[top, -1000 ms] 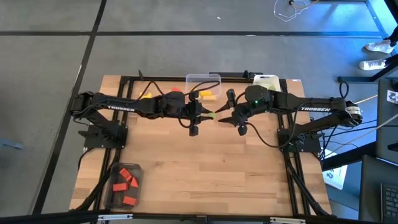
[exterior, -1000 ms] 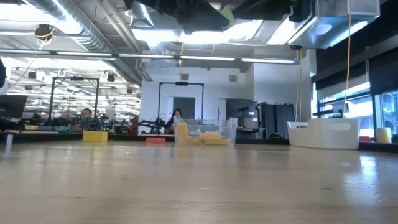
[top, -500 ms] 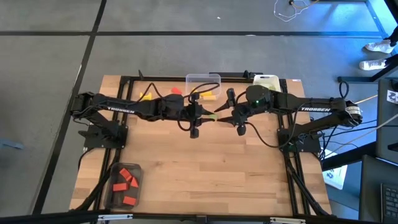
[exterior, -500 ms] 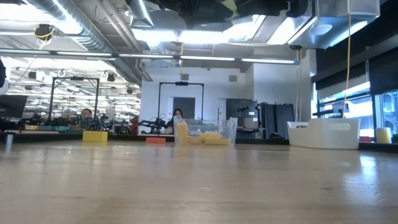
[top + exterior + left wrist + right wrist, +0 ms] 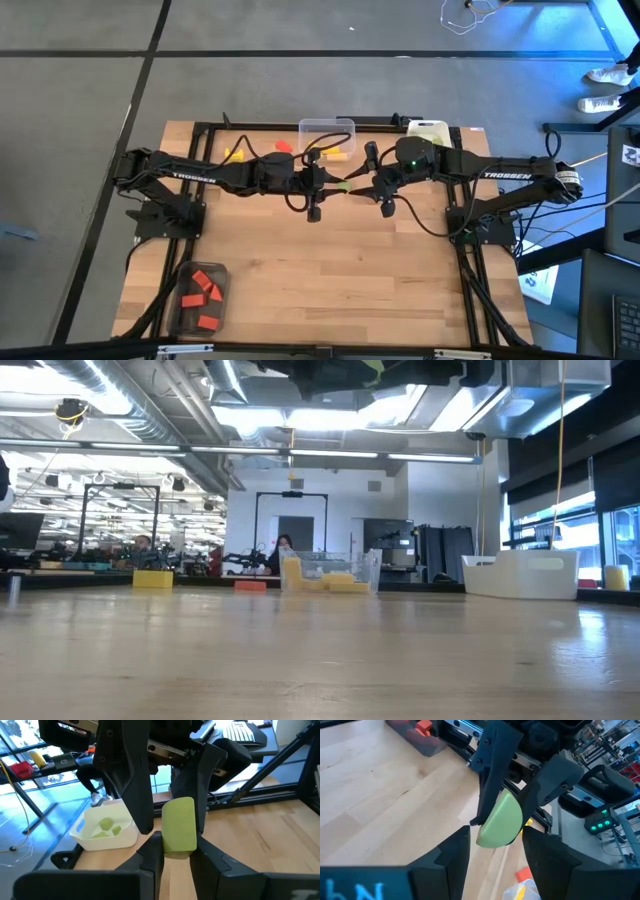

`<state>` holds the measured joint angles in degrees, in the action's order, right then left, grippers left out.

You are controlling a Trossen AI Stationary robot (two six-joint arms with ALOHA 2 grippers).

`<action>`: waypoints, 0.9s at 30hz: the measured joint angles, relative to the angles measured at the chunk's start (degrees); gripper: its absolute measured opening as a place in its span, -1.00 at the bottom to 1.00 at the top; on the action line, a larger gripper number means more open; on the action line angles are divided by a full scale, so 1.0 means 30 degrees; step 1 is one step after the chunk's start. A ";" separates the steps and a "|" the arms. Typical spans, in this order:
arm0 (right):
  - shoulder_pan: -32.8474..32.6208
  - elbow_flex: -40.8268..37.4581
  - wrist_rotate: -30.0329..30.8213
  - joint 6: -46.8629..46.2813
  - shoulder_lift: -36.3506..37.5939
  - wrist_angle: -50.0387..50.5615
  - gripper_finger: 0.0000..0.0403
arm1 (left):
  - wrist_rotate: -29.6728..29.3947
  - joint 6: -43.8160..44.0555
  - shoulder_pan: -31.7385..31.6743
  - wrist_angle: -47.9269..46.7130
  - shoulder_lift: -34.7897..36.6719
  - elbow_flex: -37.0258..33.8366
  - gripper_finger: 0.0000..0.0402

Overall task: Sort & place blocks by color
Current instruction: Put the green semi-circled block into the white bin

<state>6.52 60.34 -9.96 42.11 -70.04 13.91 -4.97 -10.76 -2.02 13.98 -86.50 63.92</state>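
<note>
Flanking the green block [image 5: 179,825], both end effectors meet midair.

A pale wooden counter [image 5: 320,270] stands on a grey floor [image 5: 80,90] crossed by dark lines, and a clear plastic container [image 5: 327,127] sits at the middle of its far edge, with a white tub [image 5: 428,129] near the far right corner and a dark grey container [image 5: 186,272] near the front left corner. From counter height, the clear container [image 5: 345,567] and the white tub [image 5: 520,575] stand along the far edge before a large workshop hall with bright ceiling lights [image 5: 330,420], a dark door frame [image 5: 296,520] and a seated person [image 5: 284,546] far back. A pair of white shoes [image 5: 607,88] shows on the floor at the upper right.
</note>
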 joint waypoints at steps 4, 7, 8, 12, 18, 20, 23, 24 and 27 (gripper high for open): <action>0.0000 0.0000 -0.0002 -0.0015 0.0000 0.0000 -0.08 | -0.0007 -0.0046 0.0000 0.0000 0.0000 0.0000 -0.67; 0.0000 0.0000 -0.0015 -0.0015 0.0000 -0.0051 -0.11 | -0.0019 -0.0065 -0.0006 0.0109 -0.0133 0.0000 -0.67; 0.0000 0.0000 -0.0015 -0.0022 0.0000 -0.0091 -0.13 | -0.0077 -0.0068 -0.0007 0.0040 -0.0164 0.0000 -0.67; 0.0000 0.0000 -0.0052 -0.0021 0.0000 -0.0197 -0.25 | -0.0349 -0.0126 -0.0015 0.0058 -0.0168 0.0000 -0.67; 0.0007 0.0015 -0.0028 -0.0126 -0.0372 -0.0181 -0.45 | -0.0701 -0.0246 -0.0015 -0.0229 -0.0168 -0.0013 -0.67; 0.0015 0.0015 0.0029 -0.0196 -0.0625 -0.0175 -0.51 | -0.0898 -0.0281 -0.0015 -0.0457 -0.0175 -0.0044 -0.67; 0.0022 0.0033 0.0092 -0.0264 -0.0895 -0.0203 -0.58 | -0.1579 -0.0308 0.0006 -0.0754 -0.0182 -0.0073 -0.65; 0.0022 0.0036 0.0135 -0.0255 -0.0936 -0.0222 -0.60 | -0.1779 -0.0285 0.0013 -0.0823 -0.0182 -0.0073 -0.63; 0.0014 0.0036 0.0886 -0.0093 -0.0946 -0.0333 -0.64 | -0.2163 -0.0218 -0.0003 -0.0751 -0.0182 -0.0073 -0.58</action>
<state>6.57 60.45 -7.30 41.83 -72.88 12.91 -11.46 -11.41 -2.03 11.72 -87.05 63.70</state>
